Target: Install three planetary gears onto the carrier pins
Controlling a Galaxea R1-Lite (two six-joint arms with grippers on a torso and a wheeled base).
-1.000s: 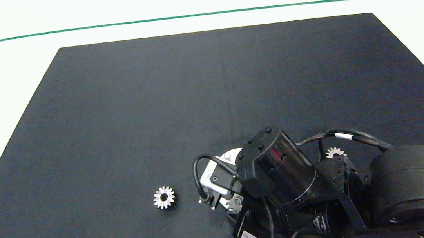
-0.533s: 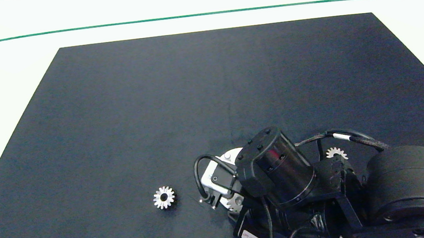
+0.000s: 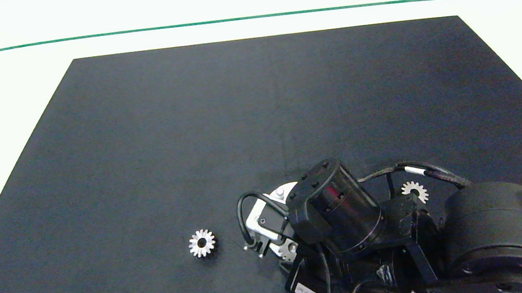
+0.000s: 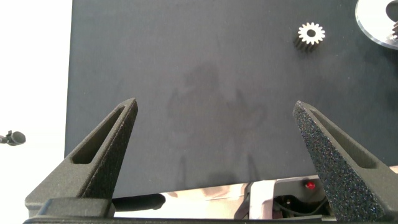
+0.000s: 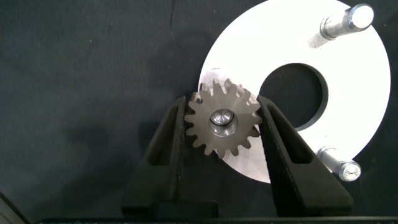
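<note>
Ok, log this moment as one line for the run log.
right pincer: shut on gear, pin through its bore, over disc | left pincer: open, idle | two pins bare | two gears loose on mat

We see open black mat (image 3: 258, 117) across the far and left side. Near the front, one loose gear (image 3: 202, 243) lies alone; our right arm (image 3: 493, 233) crowds the disc (image 5: 348, 99), probably blocking approach there.

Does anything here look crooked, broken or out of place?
Nothing stands out. The right end effector holds one gear level on a pin of the white disc. Two more gears lie flat on the mat, and two pins are bare.
</note>
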